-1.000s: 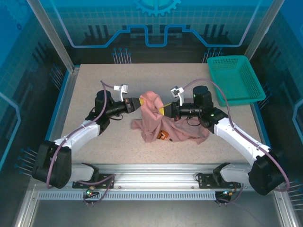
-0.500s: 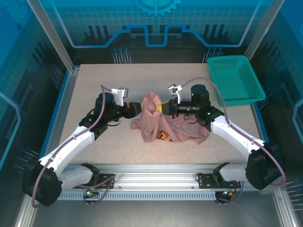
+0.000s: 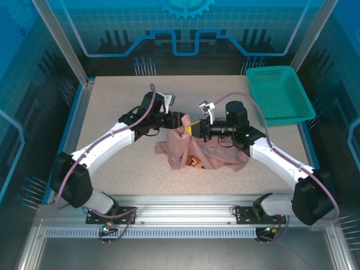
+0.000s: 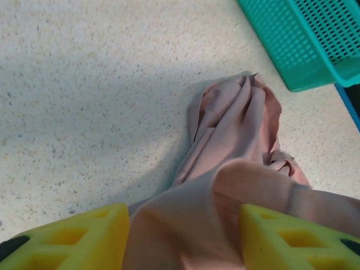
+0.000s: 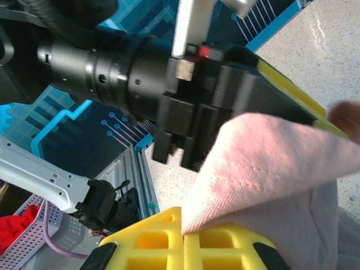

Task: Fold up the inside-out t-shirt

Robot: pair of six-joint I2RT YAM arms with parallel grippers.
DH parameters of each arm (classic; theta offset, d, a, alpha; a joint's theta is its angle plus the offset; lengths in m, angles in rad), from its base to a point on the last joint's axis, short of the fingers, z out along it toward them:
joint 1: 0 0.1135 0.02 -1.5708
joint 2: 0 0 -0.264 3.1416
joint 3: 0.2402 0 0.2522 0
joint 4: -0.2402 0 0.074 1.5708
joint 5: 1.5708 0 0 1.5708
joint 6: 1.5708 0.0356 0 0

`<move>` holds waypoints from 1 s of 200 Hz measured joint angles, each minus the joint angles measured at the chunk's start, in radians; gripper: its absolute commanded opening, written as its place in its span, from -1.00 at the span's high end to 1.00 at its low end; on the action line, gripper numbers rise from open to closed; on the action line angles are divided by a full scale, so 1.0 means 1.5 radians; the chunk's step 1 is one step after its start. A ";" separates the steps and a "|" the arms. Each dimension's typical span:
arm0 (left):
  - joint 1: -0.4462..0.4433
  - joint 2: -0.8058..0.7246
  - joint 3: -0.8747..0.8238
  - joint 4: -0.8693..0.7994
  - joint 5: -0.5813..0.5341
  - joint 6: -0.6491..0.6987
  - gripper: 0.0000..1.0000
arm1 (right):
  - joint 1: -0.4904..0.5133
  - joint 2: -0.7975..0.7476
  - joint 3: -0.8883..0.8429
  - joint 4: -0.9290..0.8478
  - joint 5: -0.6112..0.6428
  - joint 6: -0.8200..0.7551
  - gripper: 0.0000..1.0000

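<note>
My right gripper (image 3: 194,130) is pinched shut on the t-shirt (image 3: 219,157) at its raised peak, my left gripper (image 3: 183,121) straddles that peak from the left, bite unclear, bulk trailing near and right.

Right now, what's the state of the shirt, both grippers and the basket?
salmon-pink t-shirt: unfolded, crumpled on the table, one bunch raised between the grippers.
left gripper: open, cloth lying between its spread fingers.
right gripper: shut on the salmon-pink t-shirt.
teal mesh basket: upright at the table's far right corner, apart from the shirt.
</note>
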 measured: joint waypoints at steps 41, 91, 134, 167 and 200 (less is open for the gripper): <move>-0.001 0.013 0.012 -0.015 0.003 -0.002 0.91 | 0.003 -0.008 0.000 -0.018 0.013 -0.017 1.00; 0.002 -0.016 -0.001 0.014 0.026 0.004 1.00 | 0.004 -0.036 0.000 -0.059 0.043 -0.055 1.00; 0.035 -0.122 -0.101 0.143 0.136 -0.032 1.00 | 0.003 -0.056 0.000 -0.101 0.097 -0.085 1.00; 0.068 -0.165 -0.159 0.248 0.243 -0.082 1.00 | 0.001 -0.060 0.006 -0.154 0.177 -0.096 1.00; 0.097 -0.181 -0.206 0.365 0.359 -0.158 1.00 | -0.019 -0.060 0.031 -0.207 0.235 -0.104 0.98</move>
